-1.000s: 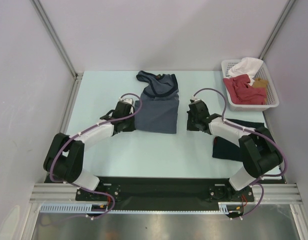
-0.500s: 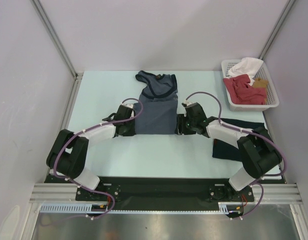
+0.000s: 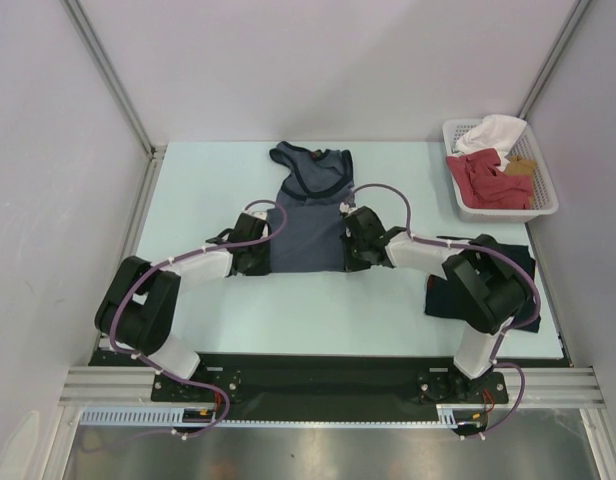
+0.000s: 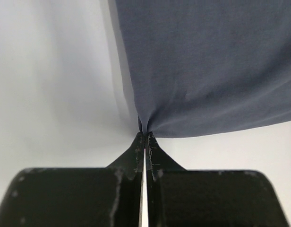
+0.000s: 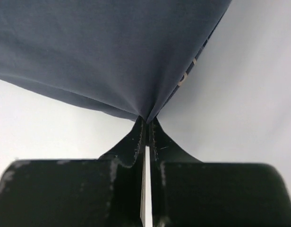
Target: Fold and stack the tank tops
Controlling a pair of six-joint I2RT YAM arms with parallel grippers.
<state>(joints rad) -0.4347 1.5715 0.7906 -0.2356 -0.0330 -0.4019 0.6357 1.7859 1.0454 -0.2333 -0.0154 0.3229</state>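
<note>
Left gripper (image 4: 144,136) is pinched shut on one near corner of the blue top (image 3: 308,235). The right gripper (image 5: 146,122) is pinched shut on the other near corner. The top lies on the table (image 3: 208,190) and stretches away from both grippers, with its neck at the far end. Some white letters (image 5: 185,75) peek out from under it, close to the right gripper.

I think the step is to pull the near edge towards the near side, to straighten the top. To do it well, both grippers should pull together, at the same height, so the cloth does not twist. They should let go only when the cloth is flat.

The dark top (image 3: 443,300) lies off to the right of the right gripper, partly hidden. I cannot tell if it is folded.

The table is pale and smooth, so cloth may slide on it. A basket (image 3: 468,212) sits far off to the right of the right gripper, with a red cloth (image 3: 483,178) and a white cloth (image 3: 493,130) in it. Plain walls (image 3: 338,70) stand on three sides.
</note>
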